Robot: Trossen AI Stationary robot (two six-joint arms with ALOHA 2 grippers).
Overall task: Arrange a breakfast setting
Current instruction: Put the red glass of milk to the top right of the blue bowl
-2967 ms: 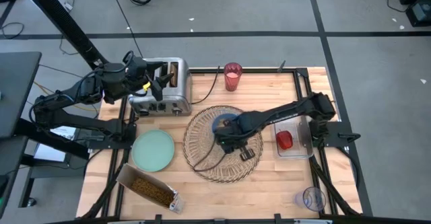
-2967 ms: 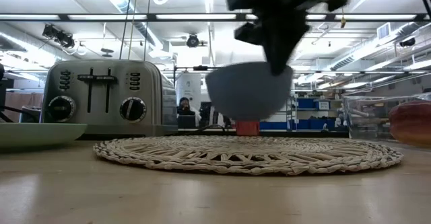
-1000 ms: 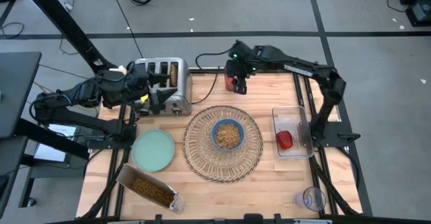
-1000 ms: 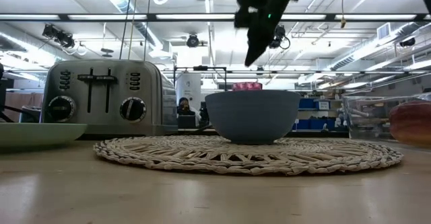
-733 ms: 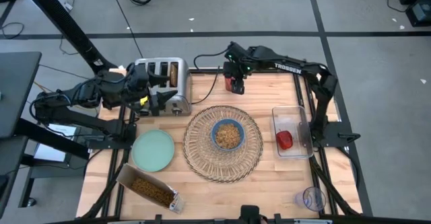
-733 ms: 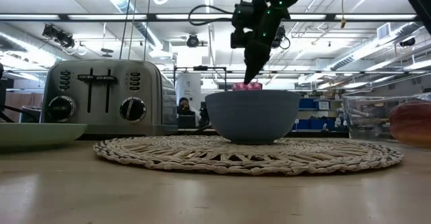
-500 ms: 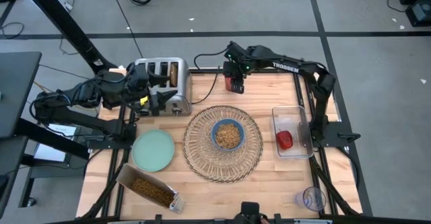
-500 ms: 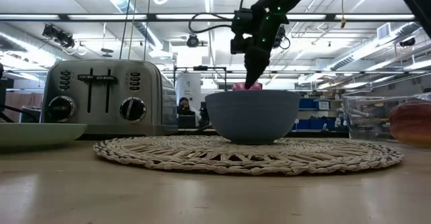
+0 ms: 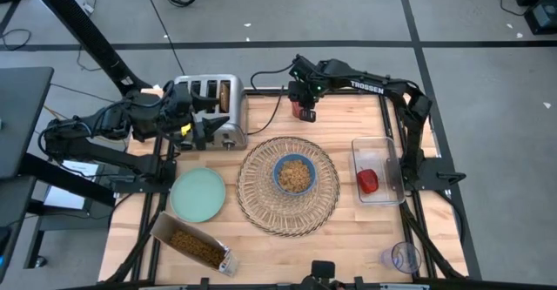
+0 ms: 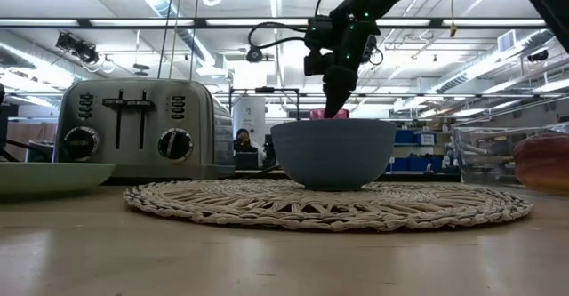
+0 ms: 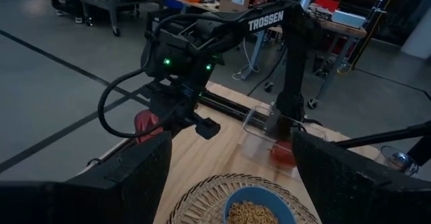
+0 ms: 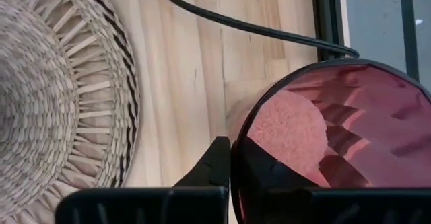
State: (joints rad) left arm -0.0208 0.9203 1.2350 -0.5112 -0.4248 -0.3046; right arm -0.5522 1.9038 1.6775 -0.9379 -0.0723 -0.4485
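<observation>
The translucent red cup (image 9: 303, 110) stands at the table's far edge, right of the toaster; its rim fills the right wrist view (image 12: 337, 130). My right gripper (image 9: 301, 101) is over it, shut on its rim. The blue bowl (image 9: 296, 174), filled with cereal, sits on the round wicker placemat (image 9: 261, 198). The pale green plate (image 9: 197, 194) lies left of the mat. The toast slice (image 9: 224, 95) stands in a toaster slot. The small red fruit (image 9: 368, 181) lies in the clear tray. My left gripper (image 11: 229, 183) is open and empty in front of the toaster. No spoon shows. My right gripper holds the red cup by the near-left part of its rim (image 12: 232, 150), one finger (image 12: 214, 165) outside the wall and the other showing dark through the wall inside. The fingers come from above, pointing down. The cup stands upright on the table.
The silver toaster (image 9: 209, 109) stands at the far left, its black cord (image 12: 256, 25) running past the cup. The clear tray (image 9: 376, 155) is at the right, a cereal box (image 9: 191, 245) near the front left, a clear cup (image 9: 402, 257) at the front right.
My right gripper has gone from over the bowl toward the table's far edge, onto the red cup's rim. The cup has stayed on the table. The bowl rests still on the placemat.
</observation>
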